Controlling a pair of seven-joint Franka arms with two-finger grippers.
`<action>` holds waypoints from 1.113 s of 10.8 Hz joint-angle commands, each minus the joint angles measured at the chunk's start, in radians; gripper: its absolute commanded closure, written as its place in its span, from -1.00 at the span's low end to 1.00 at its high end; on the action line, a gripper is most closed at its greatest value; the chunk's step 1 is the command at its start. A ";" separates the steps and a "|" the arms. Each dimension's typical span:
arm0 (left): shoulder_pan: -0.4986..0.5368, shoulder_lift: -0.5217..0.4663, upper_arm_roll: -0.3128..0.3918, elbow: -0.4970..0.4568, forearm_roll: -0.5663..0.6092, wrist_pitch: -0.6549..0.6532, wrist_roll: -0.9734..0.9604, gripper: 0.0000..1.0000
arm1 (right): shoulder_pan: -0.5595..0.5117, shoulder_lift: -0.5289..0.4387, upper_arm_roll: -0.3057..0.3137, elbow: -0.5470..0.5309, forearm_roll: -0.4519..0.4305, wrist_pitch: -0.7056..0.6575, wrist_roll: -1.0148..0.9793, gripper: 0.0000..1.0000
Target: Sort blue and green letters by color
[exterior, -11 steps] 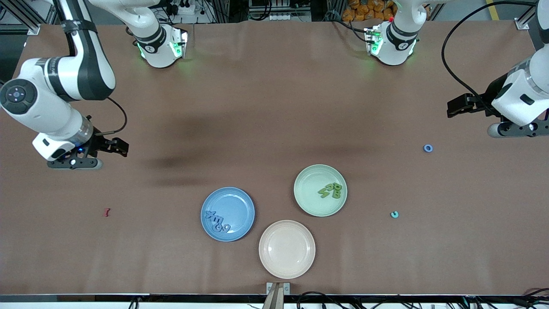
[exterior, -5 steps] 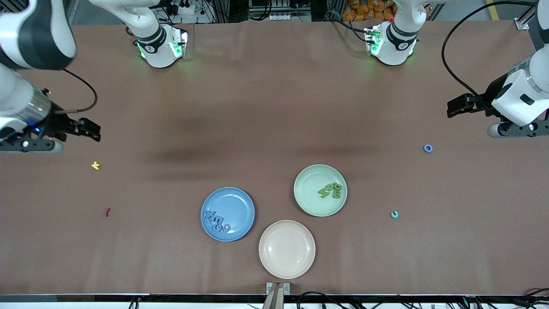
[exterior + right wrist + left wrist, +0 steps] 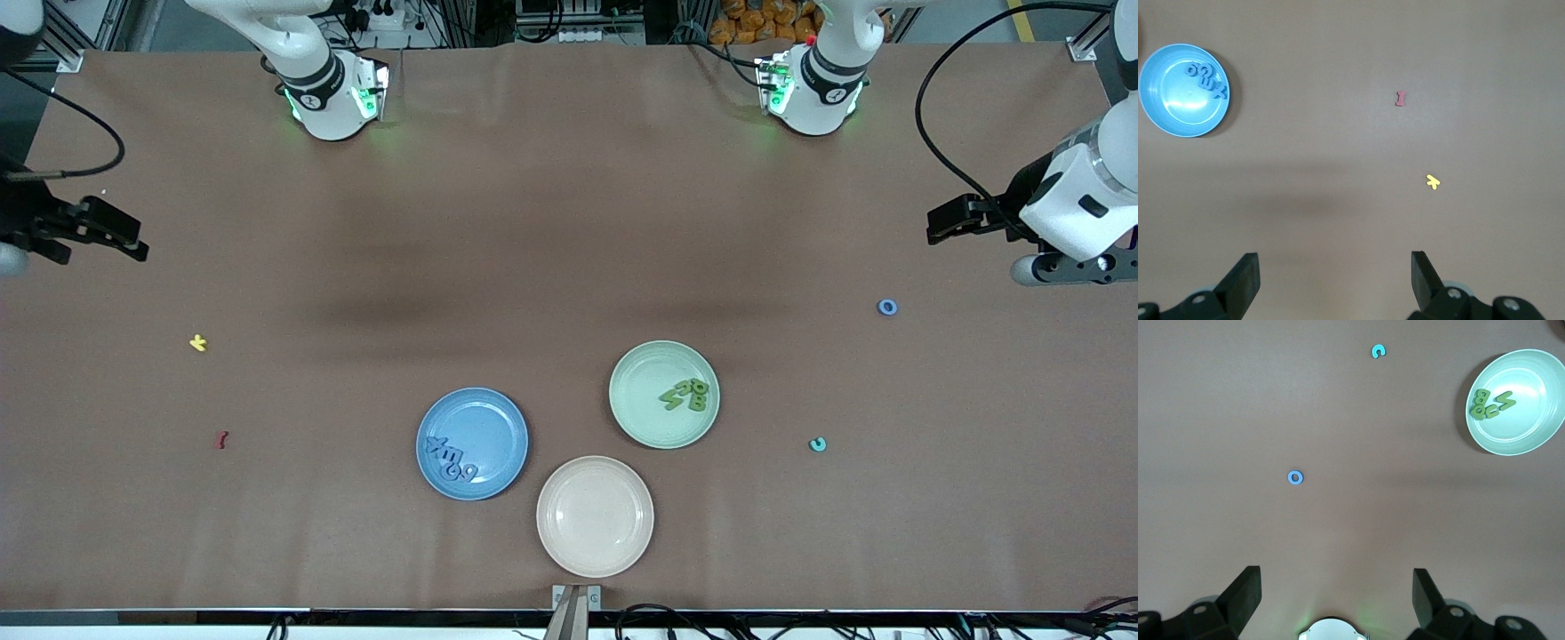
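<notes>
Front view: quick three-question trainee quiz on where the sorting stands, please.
1. True or false: the cream plate holds letters.
2. Which loose piece lies nearest the left gripper? A) blue ring B) yellow letter C) dark red piece
3. Fill in: the green letters lie in the ___ plate.

Key: 1 false; 2 A; 3 green. Both grippers are open; the right gripper hangs over the table top at its own end.
</notes>
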 commanded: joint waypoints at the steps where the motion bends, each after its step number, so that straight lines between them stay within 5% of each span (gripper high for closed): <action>1: 0.007 -0.005 0.001 0.001 -0.020 0.005 0.027 -1.00 | -0.007 0.017 0.007 0.153 0.007 -0.122 -0.018 -1.00; 12: 0.004 -0.007 -0.002 0.004 -0.021 0.020 0.027 -1.00 | -0.046 0.020 0.007 0.181 0.010 -0.145 -0.042 -1.00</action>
